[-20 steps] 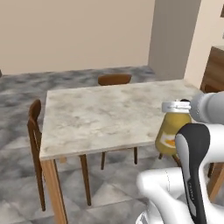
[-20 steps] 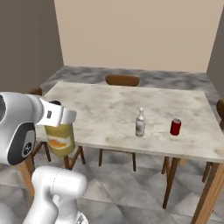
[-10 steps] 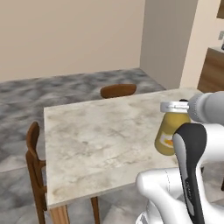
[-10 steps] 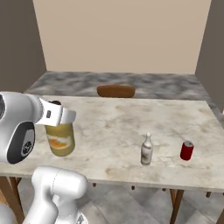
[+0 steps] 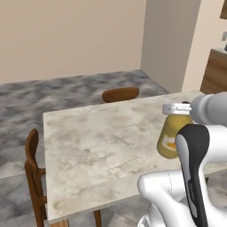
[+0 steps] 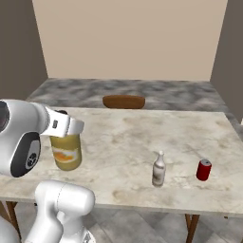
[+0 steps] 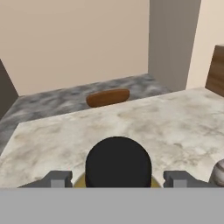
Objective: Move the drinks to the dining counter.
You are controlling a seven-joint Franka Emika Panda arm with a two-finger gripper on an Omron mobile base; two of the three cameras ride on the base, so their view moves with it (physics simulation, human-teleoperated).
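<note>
The dining counter is a marble-topped table right in front of me. My gripper is shut on the neck of the large orange-juice bottle, holding it upright over the table's near side. Its black cap sits between my fingertips. I cannot tell whether the bottle's base touches the top. The slim white bottle and the small red can stand on the table to the right, apart from each other.
A wooden chair is tucked in at the table's far side, and another chair stands at its left end. A wooden cabinet lies beyond the table on the right. Grey stone floor runs to the beige wall.
The whole scene has shifted: the base has driven up to the table, which now looks nearer and larger. The juice bottle stays in my grip, now over the tabletop.
</note>
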